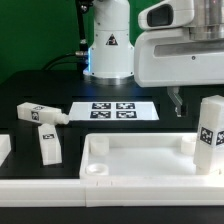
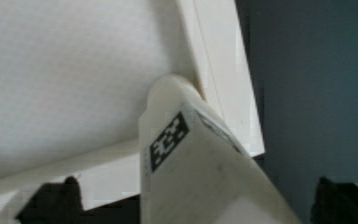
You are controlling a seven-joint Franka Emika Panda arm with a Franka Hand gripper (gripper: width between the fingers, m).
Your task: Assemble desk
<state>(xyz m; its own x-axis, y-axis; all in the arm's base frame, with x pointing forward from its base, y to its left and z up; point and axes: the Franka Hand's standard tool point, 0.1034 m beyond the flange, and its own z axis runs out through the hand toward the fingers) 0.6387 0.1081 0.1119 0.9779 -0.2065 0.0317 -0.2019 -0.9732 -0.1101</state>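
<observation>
Claw [image 1: 177, 100] hangs near far rim of desk panel [image 1: 140, 160], exterior view; finger spread unclear there. Upright leg [image 1: 210, 135] at panel corner, exterior view's right; loose legs [image 1: 40, 113] on black tabletop [image 1: 100, 130]. Wrist view: claw [image 2: 202, 200] jaws wide apart, astride upright leg [image 2: 194, 150], no contact. Judged: leg placed; next, grip it again, turn it to screw it in

Low resolution, soft blur, bright whites

The upright leg [image 1: 211, 135] blocks the tabletop [image 1: 135, 162] corner at the exterior view's right; its middle lies free
</observation>
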